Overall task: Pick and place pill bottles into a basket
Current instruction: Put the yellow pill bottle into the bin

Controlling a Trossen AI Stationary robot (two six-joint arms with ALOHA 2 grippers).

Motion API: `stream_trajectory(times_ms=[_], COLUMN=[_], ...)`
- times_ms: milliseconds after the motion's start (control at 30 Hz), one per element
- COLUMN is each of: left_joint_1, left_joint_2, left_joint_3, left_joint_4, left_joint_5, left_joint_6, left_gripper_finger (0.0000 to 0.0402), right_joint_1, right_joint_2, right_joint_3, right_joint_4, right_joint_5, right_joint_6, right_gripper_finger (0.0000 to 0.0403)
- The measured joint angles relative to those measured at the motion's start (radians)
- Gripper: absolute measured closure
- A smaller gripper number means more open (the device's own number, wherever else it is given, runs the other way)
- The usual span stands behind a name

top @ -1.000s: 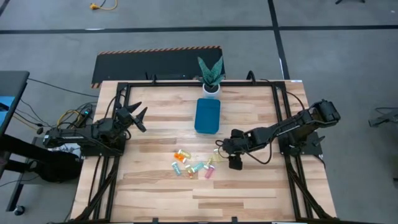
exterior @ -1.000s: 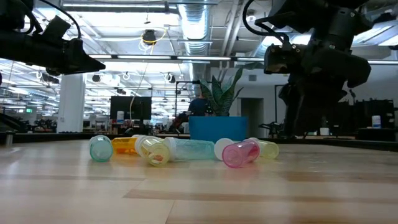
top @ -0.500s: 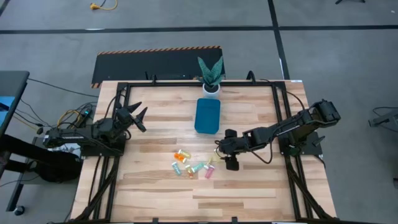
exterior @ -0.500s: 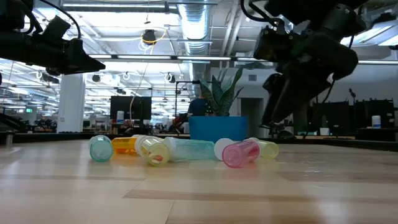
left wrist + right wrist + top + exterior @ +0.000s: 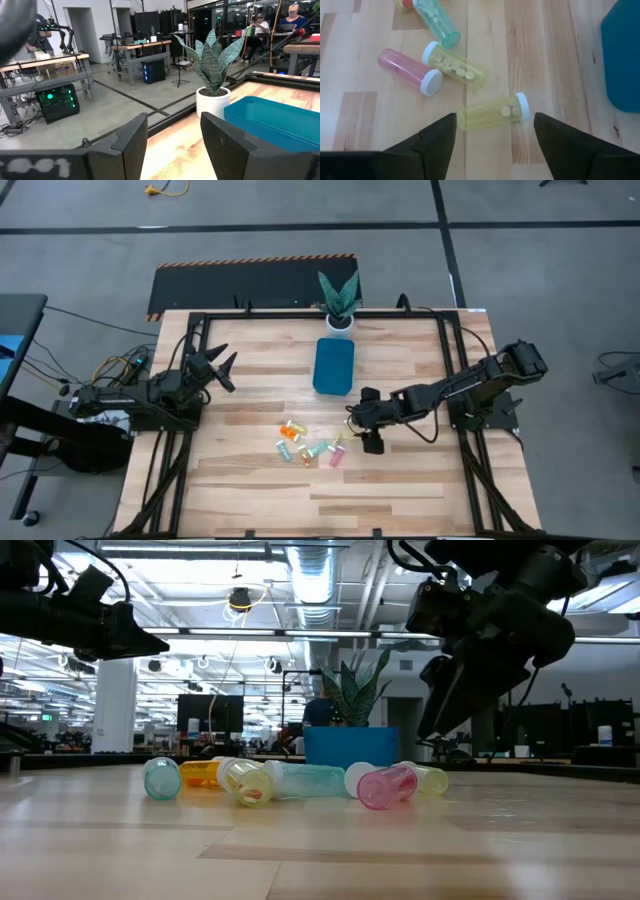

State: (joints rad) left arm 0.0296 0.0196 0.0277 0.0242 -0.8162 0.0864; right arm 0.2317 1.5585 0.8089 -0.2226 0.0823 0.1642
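Note:
Several pill bottles (image 5: 310,446) lie on their sides in a loose cluster at the table's middle: teal, orange, yellow and pink (image 5: 385,785). The teal-blue basket (image 5: 333,366) sits beyond them toward the far edge. My right gripper (image 5: 495,120) is open and hovers above the cluster's right end (image 5: 354,424). Its fingers stand on either side of a yellow bottle (image 5: 492,114) with a white cap and are clear of it. My left gripper (image 5: 226,368) is open and empty, raised near the table's left edge.
A white pot with a green plant (image 5: 339,305) stands at the far edge just behind the basket. A black frame rail (image 5: 320,314) runs around the table. Bare wood lies in front of the bottles toward the near edge.
My right gripper has moved slightly toward the table's left, still over the right end of the bottle cluster, and has tipped a little further from upright. The bottles have not moved.

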Motion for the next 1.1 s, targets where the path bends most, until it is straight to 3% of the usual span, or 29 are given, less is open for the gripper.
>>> stream_trajectory(times_ms=[200,400,567,900,1100], left_joint_1=[0.000,0.000,0.000,0.000,0.000], left_joint_2=[0.000,0.000,0.000,0.000,0.000], left_joint_3=[0.000,0.000,0.000,0.000,0.000], left_joint_4=[0.000,0.000,0.000,0.000,0.000], left_joint_5=[0.000,0.000,0.000,0.000,0.000], left_joint_6=[0.000,0.000,0.000,0.000,0.000], left_gripper_finger=[0.0226,0.0226,0.0226,0.0226,0.0226], right_joint_1=[0.000,-0.010,-0.010,0.000,-0.005], right_joint_2=[0.000,0.000,0.000,0.000,0.000], right_joint_3=[0.000,0.000,0.000,0.000,0.000], right_joint_4=[-0.001,-0.001,-0.001,0.021,0.051], right_joint_5=[0.096,0.060,-0.006,-0.032,-0.032], right_joint_6=[0.000,-0.052,-0.068,-0.164,-0.139], right_gripper_finger=[0.0067,0.0017,0.0006,0.0005,0.0006])
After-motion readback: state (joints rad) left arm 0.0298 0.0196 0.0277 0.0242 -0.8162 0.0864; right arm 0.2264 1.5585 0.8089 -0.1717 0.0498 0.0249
